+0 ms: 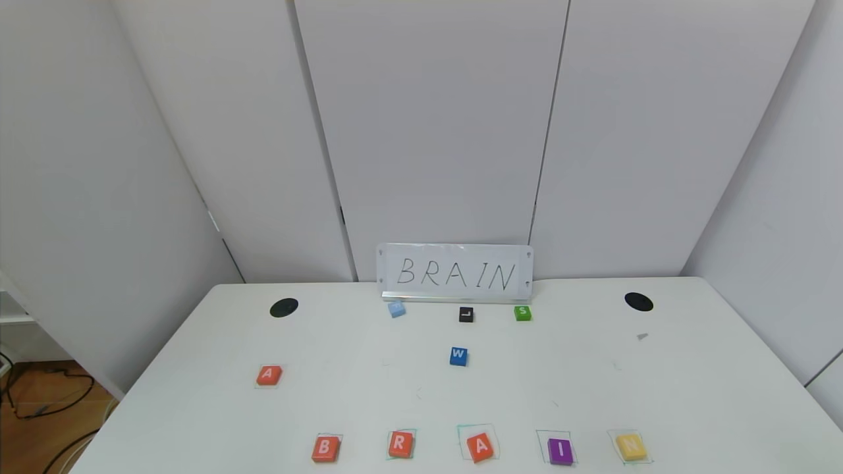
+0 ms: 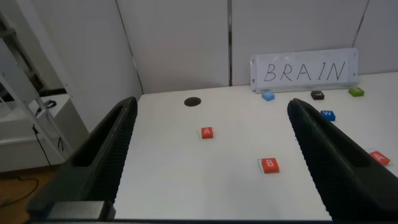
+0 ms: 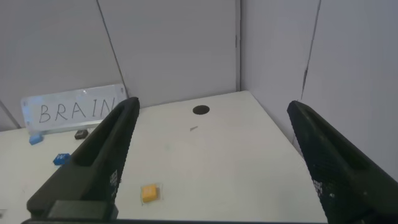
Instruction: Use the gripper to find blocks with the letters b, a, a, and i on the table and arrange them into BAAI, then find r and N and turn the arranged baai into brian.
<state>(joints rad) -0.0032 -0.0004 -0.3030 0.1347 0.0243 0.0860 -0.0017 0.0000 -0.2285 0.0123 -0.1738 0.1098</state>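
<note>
On the white table [image 1: 691, 395] a front row reads B [image 1: 325, 448], R [image 1: 400, 444], A [image 1: 480, 447], purple I [image 1: 560, 451], pale yellow N [image 1: 631, 447]. A second orange-red A [image 1: 269, 375] lies apart at the left. Neither gripper shows in the head view. My left gripper [image 2: 211, 104] is open and empty, back from the table's near left part, with the lone A [image 2: 207, 132] and B [image 2: 269, 165] ahead of it. My right gripper [image 3: 211, 106] is open and empty over the near right part, with N [image 3: 149, 193] ahead.
A white sign reading BRAIN [image 1: 456, 273] stands at the back edge. In front of it lie a light blue block [image 1: 396, 309], a black L block [image 1: 466, 315] and a green S block [image 1: 523, 313]. A blue W block [image 1: 458, 356] lies mid-table. Two black holes sit at the back corners.
</note>
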